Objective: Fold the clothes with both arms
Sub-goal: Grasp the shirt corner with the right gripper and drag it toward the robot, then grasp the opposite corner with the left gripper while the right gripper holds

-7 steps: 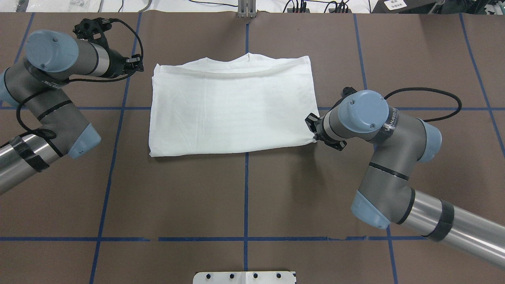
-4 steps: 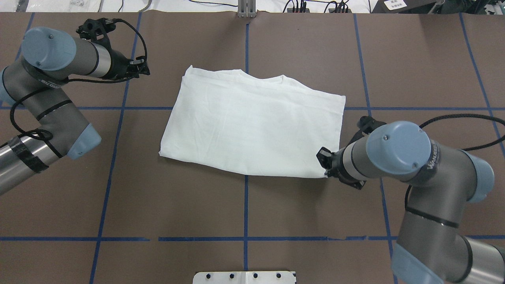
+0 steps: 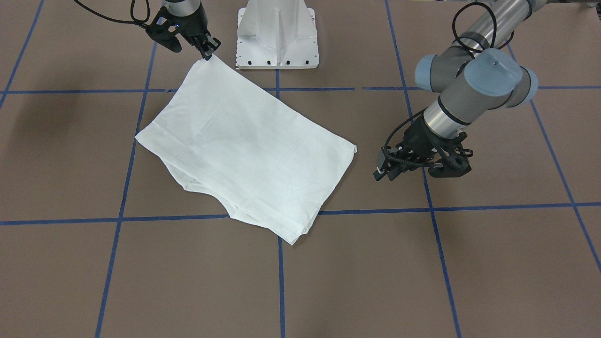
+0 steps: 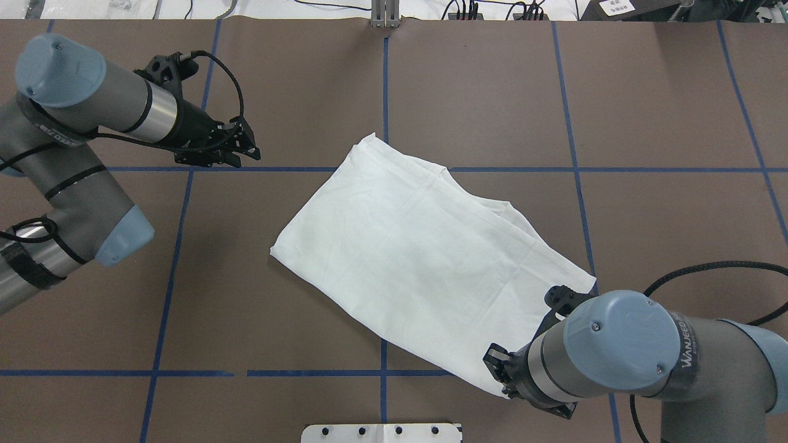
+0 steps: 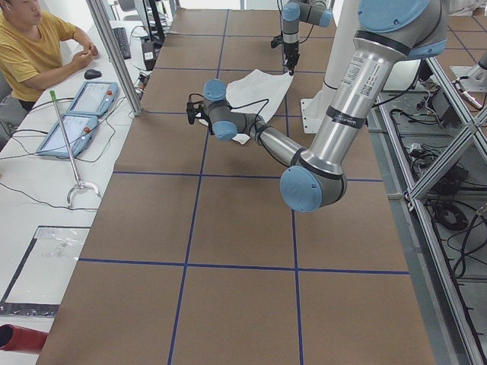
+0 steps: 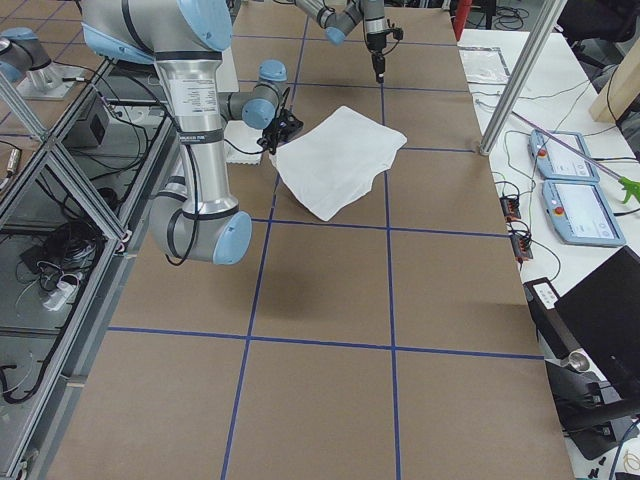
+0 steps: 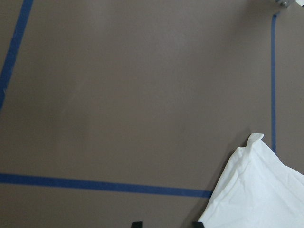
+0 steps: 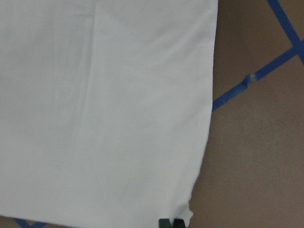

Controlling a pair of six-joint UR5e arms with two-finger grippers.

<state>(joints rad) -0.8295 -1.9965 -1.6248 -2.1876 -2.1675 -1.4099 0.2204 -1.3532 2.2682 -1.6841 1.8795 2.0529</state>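
1. T-shirt [image 4: 425,264], white and folded into a rough rectangle, lay slantwise across the middle of the brown table [image 4: 665,92], over a crossing of the blue tape lines [image 4: 384,86].
2. My right gripper [image 4: 500,376] was pinched closed on the shirt's corner nearest the white pedestal base [image 4: 381,432]. My right wrist camera showed the jaws close together at the cloth's edge.
3. Most of the shirt lay flat on the table, with its layered edges showing along the far side.
4. My left gripper [image 4: 242,149] had its jaws partly open and held nothing.
5. It hung over bare table beside a tape line, apart from the shirt. One shirt corner showed at the lower right of my left wrist view.
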